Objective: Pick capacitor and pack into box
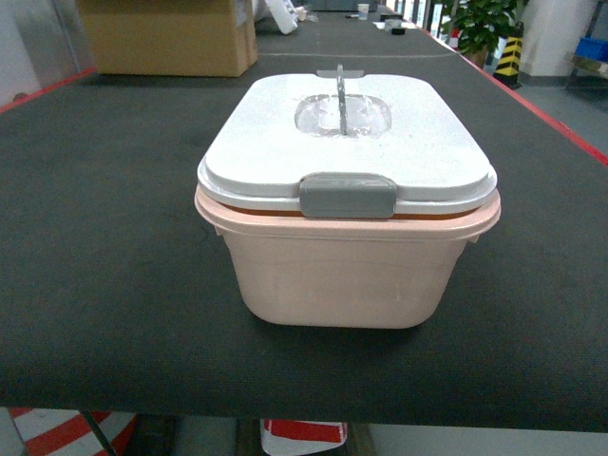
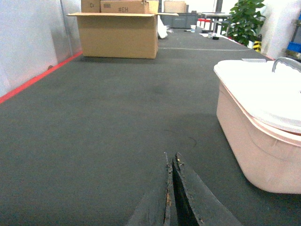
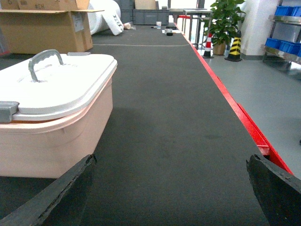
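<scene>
Left gripper [image 2: 171,162]: I've got its jaws pressed together, two dark worn fingers meeting in a thin seam, nothing between them, low over bare tabletop [image 2: 117,117]. Right gripper [image 3: 169,188]: jaws spread wide apart, one rough black finger at each lower corner of the wrist view, empty, open mat between them.

Room check. On the left side there's a long clear run of dark mat fwd to the cardboard carton [image 2: 117,33] at the far end, w/ a red strip along the tabletop's left edge. On the right side a red border [image 3: 235,113] runs along the tabletop's edge, then grey floor past it. Hardly any mat between the right jaws and that edge.

The box [image 1: 347,271] sits mid-tabletop, dead centre in the head view, to the right of the left gripper and to the left of the right one, touching neither. Pale pink plastic tub, smooth walls, rounded corners, wide rim. White lid [image 1: 347,142] on top, speckled, w/ a grey clasp [image 1: 348,195] on the near side and a grey arched handle [image 3: 44,61] standing up in the centre recess. Mat is a fine-woven dark fabric.

Farther out: potted plant [image 3: 223,21], striped bollard [image 3: 235,47], blue bins [image 3: 287,12] on a shelf at right. No capacitor visible to me.
</scene>
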Motion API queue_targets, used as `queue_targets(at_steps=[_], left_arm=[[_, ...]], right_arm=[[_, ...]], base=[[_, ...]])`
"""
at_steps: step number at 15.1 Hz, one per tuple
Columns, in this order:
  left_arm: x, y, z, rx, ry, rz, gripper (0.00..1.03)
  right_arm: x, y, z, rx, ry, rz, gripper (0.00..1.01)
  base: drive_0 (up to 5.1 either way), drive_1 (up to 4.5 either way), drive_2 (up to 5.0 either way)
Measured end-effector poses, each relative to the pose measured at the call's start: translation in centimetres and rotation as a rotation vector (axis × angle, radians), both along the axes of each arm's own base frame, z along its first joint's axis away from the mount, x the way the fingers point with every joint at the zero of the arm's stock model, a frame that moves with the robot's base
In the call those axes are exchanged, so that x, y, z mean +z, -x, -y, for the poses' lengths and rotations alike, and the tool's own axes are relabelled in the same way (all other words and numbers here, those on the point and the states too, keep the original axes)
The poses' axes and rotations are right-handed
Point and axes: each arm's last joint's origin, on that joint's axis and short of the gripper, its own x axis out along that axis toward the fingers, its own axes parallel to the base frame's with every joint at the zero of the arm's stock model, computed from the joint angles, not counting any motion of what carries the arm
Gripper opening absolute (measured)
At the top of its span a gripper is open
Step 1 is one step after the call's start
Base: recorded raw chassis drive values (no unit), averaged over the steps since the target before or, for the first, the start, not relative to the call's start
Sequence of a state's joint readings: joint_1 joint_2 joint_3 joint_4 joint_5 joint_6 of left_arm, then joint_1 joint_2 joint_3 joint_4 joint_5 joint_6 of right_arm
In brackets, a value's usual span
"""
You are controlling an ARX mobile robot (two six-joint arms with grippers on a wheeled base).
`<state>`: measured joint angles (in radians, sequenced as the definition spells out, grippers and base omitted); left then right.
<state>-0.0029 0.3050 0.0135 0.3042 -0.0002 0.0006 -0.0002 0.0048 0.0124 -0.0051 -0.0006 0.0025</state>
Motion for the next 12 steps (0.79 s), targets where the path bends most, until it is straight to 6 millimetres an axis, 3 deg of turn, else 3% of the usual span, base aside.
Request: queue_targets(at_steps=[8, 10, 12], left_arm=[[-0.4, 1.9, 0.0, 0.0, 0.0, -0.018, 0.02], [-0.4, 1.9, 0.0, 0.0, 0.0, -0.013, 0.21], [-0.4, 1.9, 0.0, 0.0, 0.0, -0.013, 0.28]], right_arm=[[0.0, 0.0, 0.0, -0.001, 0.0, 0.0, 0.98], [0.0, 0.0, 0.0, 0.0, 0.0, 0.0, 0.98], [0.0, 0.0, 0.0, 0.0, 0.0, 0.0, 0.98]], base=[[0.0, 0.0, 0.0], [0.0, 0.0, 0.0], [0.0, 0.0, 0.0]])
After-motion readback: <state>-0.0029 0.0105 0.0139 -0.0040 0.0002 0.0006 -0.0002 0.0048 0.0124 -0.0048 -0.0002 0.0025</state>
